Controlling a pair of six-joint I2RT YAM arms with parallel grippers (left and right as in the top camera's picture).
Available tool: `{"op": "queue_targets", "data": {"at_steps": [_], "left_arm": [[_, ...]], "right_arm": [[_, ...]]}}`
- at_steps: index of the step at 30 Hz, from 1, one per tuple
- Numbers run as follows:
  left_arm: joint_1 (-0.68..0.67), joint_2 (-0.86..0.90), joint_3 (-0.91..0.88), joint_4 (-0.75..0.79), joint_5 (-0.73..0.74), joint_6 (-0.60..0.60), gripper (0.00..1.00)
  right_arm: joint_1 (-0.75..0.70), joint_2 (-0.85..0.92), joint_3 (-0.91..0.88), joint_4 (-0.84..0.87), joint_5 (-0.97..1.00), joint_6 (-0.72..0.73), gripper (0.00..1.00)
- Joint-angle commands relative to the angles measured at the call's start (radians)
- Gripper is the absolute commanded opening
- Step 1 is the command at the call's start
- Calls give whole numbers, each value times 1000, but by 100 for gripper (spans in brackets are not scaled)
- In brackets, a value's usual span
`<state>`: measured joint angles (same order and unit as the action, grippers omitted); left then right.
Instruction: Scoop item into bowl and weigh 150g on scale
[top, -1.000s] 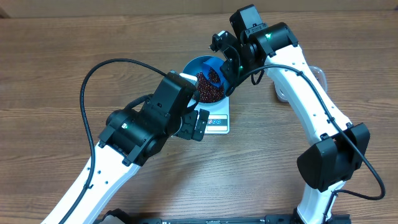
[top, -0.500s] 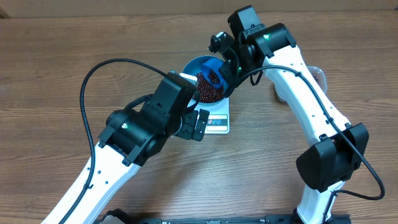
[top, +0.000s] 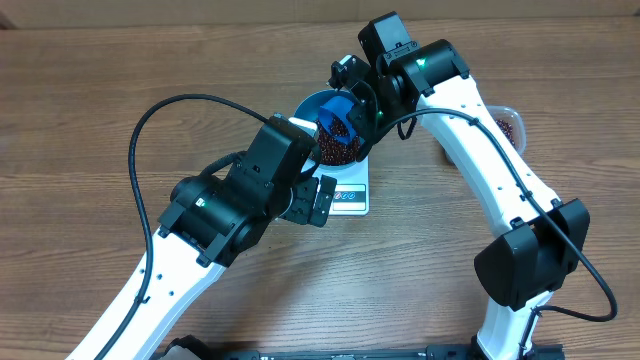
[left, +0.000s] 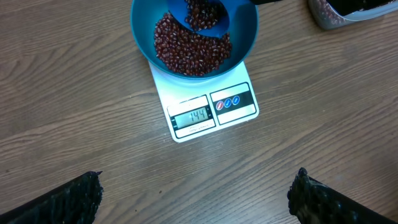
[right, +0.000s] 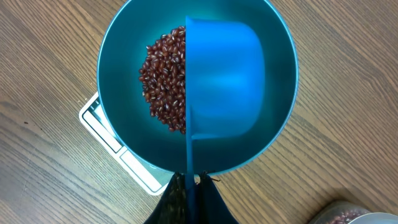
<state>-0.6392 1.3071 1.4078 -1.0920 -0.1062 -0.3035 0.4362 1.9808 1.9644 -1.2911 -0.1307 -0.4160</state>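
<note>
The blue bowl (left: 140, 37) stands on the white scale (left: 214, 109), whose display reads 144. A heap of dark red-brown beans (left: 186, 53) lies in the bowl. My right gripper (right: 193, 180) is shut on the handle of a small blue scoop (right: 227, 74). The scoop is turned on its side above the bowl (right: 124, 50), its mouth facing the beans (right: 165, 74). Some beans still sit in the scoop (left: 205, 15). My left gripper (left: 196, 186) hangs open over bare table in front of the scale, holding nothing.
A clear plastic tub (top: 508, 125) with more beans stands to the right of the scale, partly under the right arm. The left arm's black cable (top: 150, 120) loops over the table's left side. Bare wood surrounds the scale (top: 350, 195).
The right gripper has shifted slightly left with the scoop over the bowl, uncovering more of the tub. The left arm has not moved.
</note>
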Motion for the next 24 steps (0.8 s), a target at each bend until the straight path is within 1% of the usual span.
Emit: {"op": "queue_targets", "data": {"at_steps": [1,9,24], "left_arm": [[4,2,9,3,-8,8,100],[4,2,9,3,-8,8,100],[4,2,9,3,-8,8,100]], "right_arm": [[-11,-52,21,8,-5,1,4],[-34,-52,21,7,-45,4,4],[-34,-52,21,7,-46,5,4]]}}
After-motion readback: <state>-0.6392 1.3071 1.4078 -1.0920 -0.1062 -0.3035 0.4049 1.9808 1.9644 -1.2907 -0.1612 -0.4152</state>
